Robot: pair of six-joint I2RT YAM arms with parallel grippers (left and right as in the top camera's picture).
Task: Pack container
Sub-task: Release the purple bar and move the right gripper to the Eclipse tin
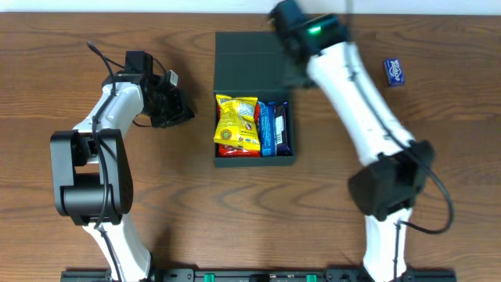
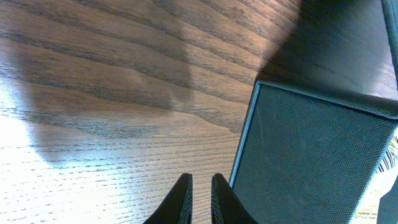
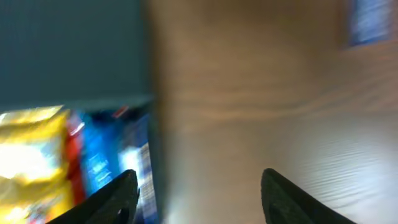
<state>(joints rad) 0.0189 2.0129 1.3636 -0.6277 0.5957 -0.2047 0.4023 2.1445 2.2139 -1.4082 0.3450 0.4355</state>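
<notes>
The container [image 1: 254, 162] was seen mid-table, flap raised, a yellow packet [image 1: 236, 124] and blue packets [image 1: 274, 129] inside. The right gripper [image 3: 199, 186] was spread wide, empty, at the flap's right edge. The left gripper [image 2: 200, 186] was pinched nearly closed on nothing beside the left wall. The flap could be clipped and the box shoved, with the loose blue packet [image 1: 394, 71] stranded outside.

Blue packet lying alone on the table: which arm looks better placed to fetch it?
Probably the right. The right gripper is open and sits at the edge of the container nearer the blue packet. The left gripper is shut, beyond the container's far side.
</notes>
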